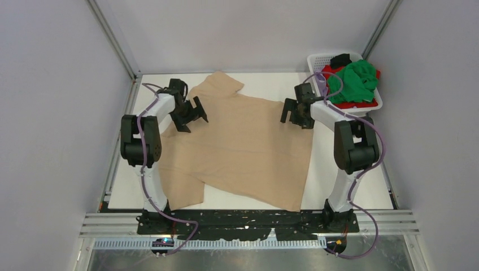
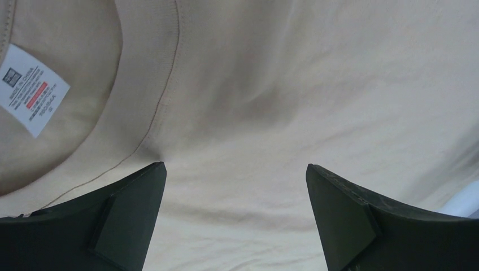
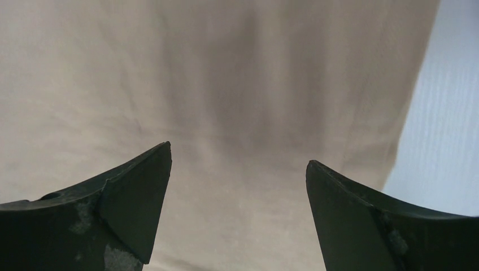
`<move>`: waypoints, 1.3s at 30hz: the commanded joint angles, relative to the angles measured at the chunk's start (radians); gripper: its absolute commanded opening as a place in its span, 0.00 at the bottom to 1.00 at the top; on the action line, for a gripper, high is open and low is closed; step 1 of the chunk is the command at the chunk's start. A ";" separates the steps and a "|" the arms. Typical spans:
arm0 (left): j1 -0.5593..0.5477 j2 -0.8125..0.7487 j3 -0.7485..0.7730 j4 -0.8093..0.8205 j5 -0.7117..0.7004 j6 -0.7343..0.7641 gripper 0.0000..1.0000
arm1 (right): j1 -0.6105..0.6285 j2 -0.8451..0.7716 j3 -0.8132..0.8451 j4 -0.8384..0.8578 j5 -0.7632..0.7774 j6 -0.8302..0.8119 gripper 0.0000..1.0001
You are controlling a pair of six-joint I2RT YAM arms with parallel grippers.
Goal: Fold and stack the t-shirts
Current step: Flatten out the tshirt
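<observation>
A beige t-shirt (image 1: pixel 243 147) lies spread flat on the white table. My left gripper (image 1: pixel 191 116) is open and empty above its left shoulder area; the left wrist view shows the collar with a white label (image 2: pixel 31 90) and beige cloth (image 2: pixel 282 84) between the fingers (image 2: pixel 130 209). My right gripper (image 1: pixel 294 116) is open and empty above the shirt's far right edge; the right wrist view shows beige cloth (image 3: pixel 226 84) with the cloth edge and bare table (image 3: pixel 446 124) at the right. A green t-shirt (image 1: pixel 357 82), a red one (image 1: pixel 361 104) and a black one (image 1: pixel 340 60) lie in a basket.
The white mesh basket (image 1: pixel 316 61) stands at the table's far right corner, close behind the right arm. Grey walls and metal frame posts enclose the table. The arm bases and a black rail (image 1: pixel 248 220) run along the near edge.
</observation>
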 commanded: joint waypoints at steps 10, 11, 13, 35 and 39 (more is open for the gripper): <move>0.045 0.050 0.043 0.072 0.174 -0.117 0.99 | -0.078 0.322 0.379 -0.029 -0.214 0.163 0.95; 0.047 0.058 0.049 0.073 0.182 -0.124 0.99 | -0.085 0.362 0.429 -0.042 -0.234 0.169 0.95; 0.047 0.072 0.065 0.074 0.190 -0.139 0.99 | -0.088 0.413 0.499 -0.054 -0.253 0.179 0.95; 0.087 0.192 0.308 0.039 0.097 -0.264 0.99 | -0.121 0.772 1.152 -0.112 -0.263 0.175 0.95; 0.080 0.092 0.304 0.025 0.073 -0.197 0.99 | -0.103 0.668 1.122 -0.146 -0.231 0.076 0.95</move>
